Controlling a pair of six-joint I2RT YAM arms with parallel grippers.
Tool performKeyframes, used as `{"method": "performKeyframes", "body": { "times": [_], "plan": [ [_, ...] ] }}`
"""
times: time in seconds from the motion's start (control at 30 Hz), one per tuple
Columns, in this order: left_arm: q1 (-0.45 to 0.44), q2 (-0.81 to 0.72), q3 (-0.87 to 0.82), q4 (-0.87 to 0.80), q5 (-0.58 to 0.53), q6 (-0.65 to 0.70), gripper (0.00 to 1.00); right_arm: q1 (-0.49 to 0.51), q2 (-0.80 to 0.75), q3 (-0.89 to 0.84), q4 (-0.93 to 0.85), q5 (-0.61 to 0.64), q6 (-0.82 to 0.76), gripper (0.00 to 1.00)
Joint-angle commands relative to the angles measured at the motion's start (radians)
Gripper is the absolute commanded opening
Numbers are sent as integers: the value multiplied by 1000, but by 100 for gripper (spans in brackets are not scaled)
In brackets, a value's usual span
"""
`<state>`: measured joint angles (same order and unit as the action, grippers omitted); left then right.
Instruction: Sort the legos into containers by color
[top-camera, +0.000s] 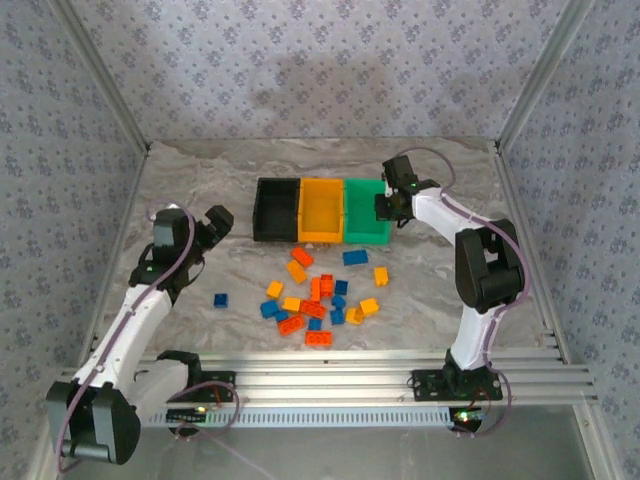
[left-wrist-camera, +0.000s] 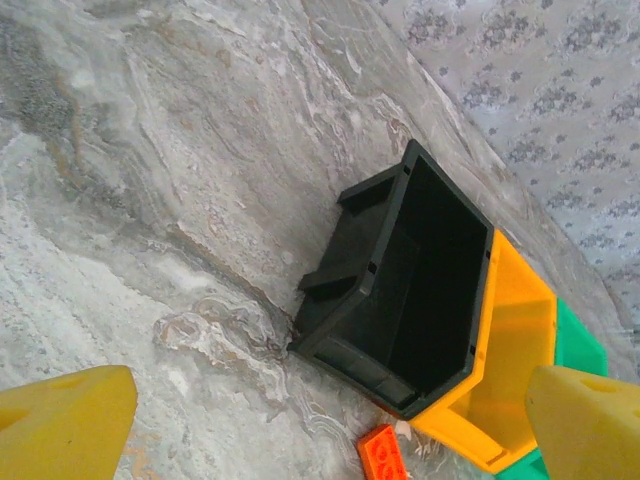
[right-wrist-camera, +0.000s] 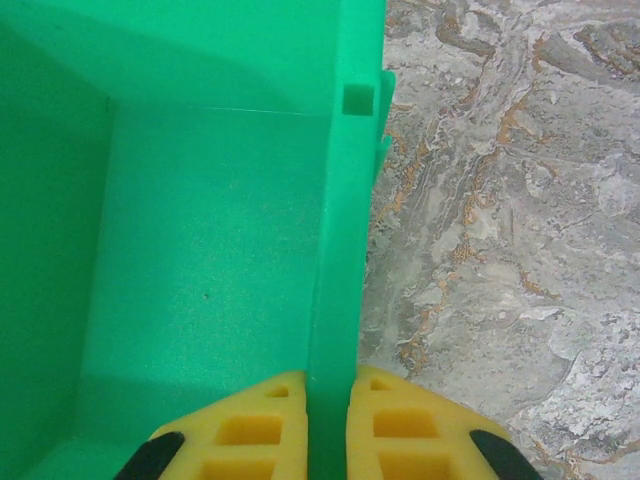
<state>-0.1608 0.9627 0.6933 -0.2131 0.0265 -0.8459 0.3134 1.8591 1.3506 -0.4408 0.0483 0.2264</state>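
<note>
Green bin (right-wrist-camera: 335, 250) wall is pinched betw. your R gripper (right-wrist-camera: 330, 395) jaws, shut hard on it at the row's right end. That reads as bracing the containers, not sorting yet. L gripper (top-camera: 215, 222) hangs spread wide w/ nothing in it, just left of the black bin (top-camera: 262, 222). Legos (top-camera: 315, 295) lie loose on the marble table (top-camera: 180, 170) in front of the bins. Next, probably: move L right to the black bin's near left corner, which needs a square pinch. The main pile's tight, so neighbours may get nudged.
</note>
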Motion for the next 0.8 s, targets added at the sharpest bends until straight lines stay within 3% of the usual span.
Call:
{"method": "performKeyframes", "body": {
  "times": [0.0,0.1,0.17,0.53,0.77],
  "plan": [
    [-22,11,33,10,6,32,99,-2,-36,-15,-17,-30,-19,26],
    [-44,21,44,4,6,42,100,6,-67,-33,4,-31,5,50],
    [-64,22,54,-5,2,50,99,17,-108,-58,12,-26,37,58],
    [-182,-19,27,-105,-39,60,100,109,-436,-431,-98,-13,330,72],
    [-190,-21,-18,-138,2,36,100,179,-425,-539,-56,-75,366,72]
  ]
}}
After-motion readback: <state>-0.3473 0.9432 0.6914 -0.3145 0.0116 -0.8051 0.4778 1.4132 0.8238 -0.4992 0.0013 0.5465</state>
